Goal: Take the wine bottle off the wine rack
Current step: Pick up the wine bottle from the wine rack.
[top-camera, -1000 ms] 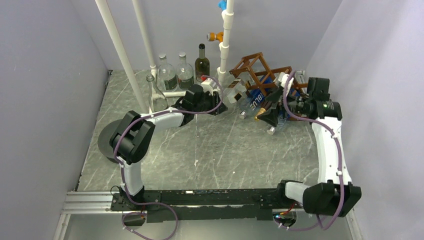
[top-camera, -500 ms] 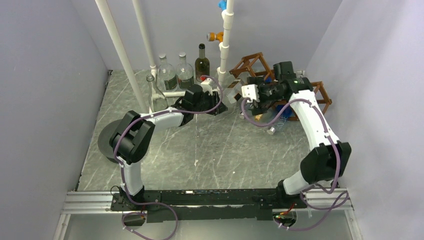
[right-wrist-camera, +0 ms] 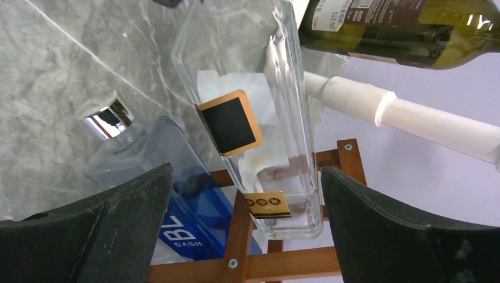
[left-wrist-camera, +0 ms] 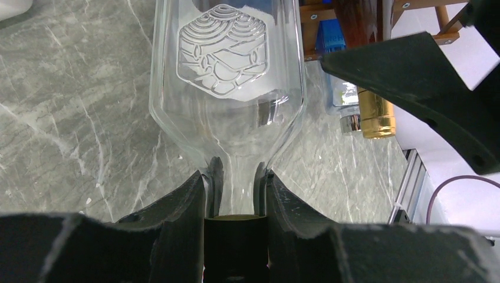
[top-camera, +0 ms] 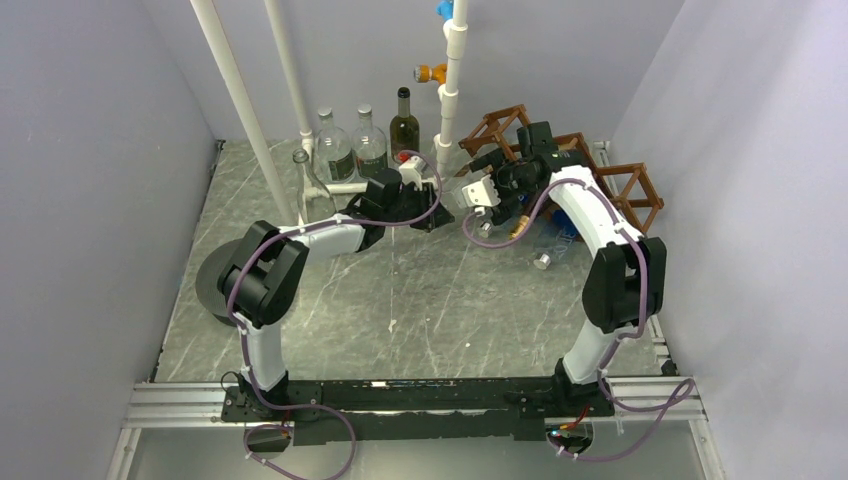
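- The grey marble counter (top-camera: 420,300) carries everything. In the top view the wine rack (right-wrist-camera: 237,236) stands at about 1 o'clock from its centre, close to the back wall and to a white pipe (right-wrist-camera: 377,112).
- The left arm (top-camera: 320,235) reaches from 7 o'clock toward the rack. The right arm (top-camera: 600,215) bends over the rack from the 3 o'clock side.
- The wine bottle (left-wrist-camera: 230,71) of this step, in my judgement, is the clear glass one with a hexagon mark. It lies tilted, with its base against the slats of a rack cell and its neck out over the counter.
- In the top view its long axis runs roughly from 8 o'clock (neck) to 2 o'clock (base). A pull toward 8 o'clock, along this axis, should therefore free it from the cell.
- The left fingers (top-camera: 436,207) are closed tight on the neck of this bottle, and the body goes straight away from them at 12 o'clock in the left wrist view. This arm holds the bottle, but the right one looks set to grip it too.
- The right fingers (top-camera: 497,195) are spread fully wide and hold nothing. The lower body of the bottle lies between them in the right wrist view, and I see no contact.
- A blue bottle (right-wrist-camera: 177,200) with a silver cap lies in the rack just beside the clear one, at its 8 o'clock in the right wrist view. A gold-capped neck (left-wrist-camera: 377,115) is also near.
- A sideways drag could disturb these neighbours.
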`<action>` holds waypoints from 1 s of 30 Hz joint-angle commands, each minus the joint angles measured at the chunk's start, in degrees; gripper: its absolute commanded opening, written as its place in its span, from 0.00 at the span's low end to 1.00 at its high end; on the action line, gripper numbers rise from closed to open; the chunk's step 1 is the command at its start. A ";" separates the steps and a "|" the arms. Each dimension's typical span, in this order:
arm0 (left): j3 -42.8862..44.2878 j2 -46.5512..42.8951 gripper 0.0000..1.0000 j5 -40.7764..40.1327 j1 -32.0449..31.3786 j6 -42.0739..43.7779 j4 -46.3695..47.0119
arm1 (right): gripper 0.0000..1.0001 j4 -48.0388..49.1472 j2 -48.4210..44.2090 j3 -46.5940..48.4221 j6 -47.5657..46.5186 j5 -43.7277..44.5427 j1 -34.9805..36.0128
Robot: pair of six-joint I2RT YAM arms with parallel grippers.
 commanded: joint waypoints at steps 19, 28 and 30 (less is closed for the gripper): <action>0.07 -5.24 0.00 9.80 0.60 -0.62 9.19 | 0.90 18.40 8.68 0.93 -1.75 8.74 2.82; -2.03 -8.58 0.00 9.82 1.32 -0.07 8.52 | 0.71 15.99 9.35 2.64 -0.83 7.13 4.94; -2.84 -9.45 0.00 9.75 1.55 -0.18 8.66 | 0.67 15.19 9.18 3.01 -0.67 7.09 5.77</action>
